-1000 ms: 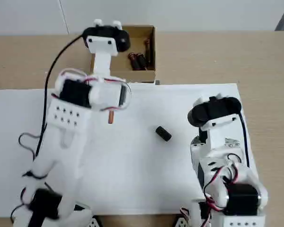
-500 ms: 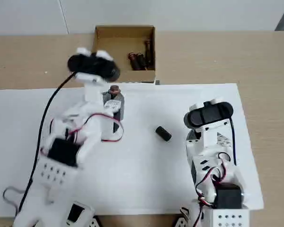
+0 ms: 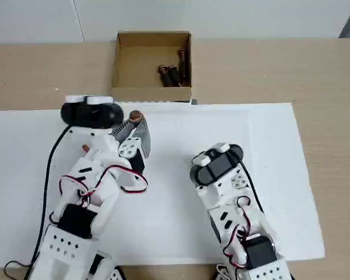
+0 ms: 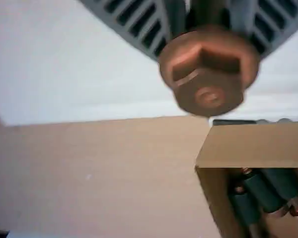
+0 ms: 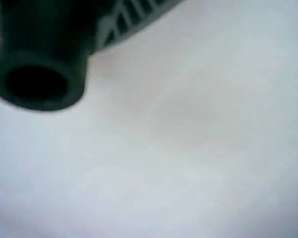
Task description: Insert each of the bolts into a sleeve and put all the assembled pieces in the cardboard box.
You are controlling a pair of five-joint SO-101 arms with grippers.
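Observation:
My left gripper (image 3: 136, 125) is shut on a copper-coloured bolt (image 3: 135, 116), held over the far part of the white paper, short of the cardboard box (image 3: 151, 92). Up close, the bolt's hex head (image 4: 208, 69) sits between the ribbed grey jaws. The box corner (image 4: 253, 144) lies beyond it, with assembled pieces (image 4: 260, 193) inside. These pieces (image 3: 174, 73) lie in the box's right half. My right gripper (image 3: 213, 166) hangs over mid-paper. A black sleeve (image 5: 37, 69) lies right against its ribbed jaw, open end facing the camera.
A white paper sheet (image 3: 268, 134) covers the near part of the wooden table (image 3: 280, 64). The left half of the box floor (image 3: 137, 64) is bare. The two arms stand about a hand's width apart.
The left arm drew back from above the box to the paper's far edge, still holding the bolt. The right arm swung left over the sleeve, which it now hides in the high view.

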